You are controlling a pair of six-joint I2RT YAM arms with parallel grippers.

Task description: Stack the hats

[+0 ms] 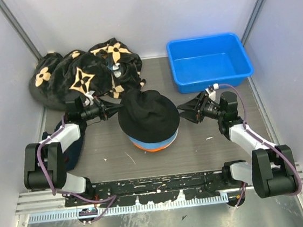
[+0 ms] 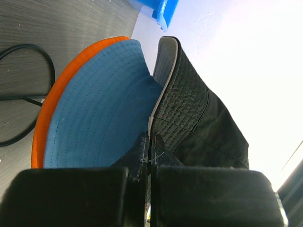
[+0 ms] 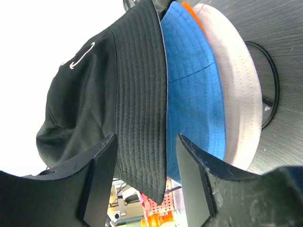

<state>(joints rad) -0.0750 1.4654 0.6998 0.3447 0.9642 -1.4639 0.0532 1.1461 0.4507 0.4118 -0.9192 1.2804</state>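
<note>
**A:** Where are the hats?

**B:** In one pile in the middle of the table (image 1: 209, 145), between the two arms. The black hat (image 1: 149, 116) is on top. Under it lies the blue hat (image 2: 104, 104), then the orange hat (image 2: 47, 109), whose brim shows at the near edge.

**A:** And the beige one?

**B:** The right wrist view shows the beige hat (image 3: 236, 94), with its brim nearest the table.

**A:** The left fingers?

**B:** The left fingers (image 2: 139, 151) are pressed together on the edge of the black hat's brim, which stands raised off the blue brim there.

**A:** And the right?

**B:** The right fingers (image 3: 102, 175) stand apart, one on each side of the black brim, not clamped.

**A:** What else is there?

**B:** A blue bin (image 1: 211, 61) at the back right and a flowered black cloth (image 1: 77, 75) heaped at the back left, both apart from the pile.
</note>
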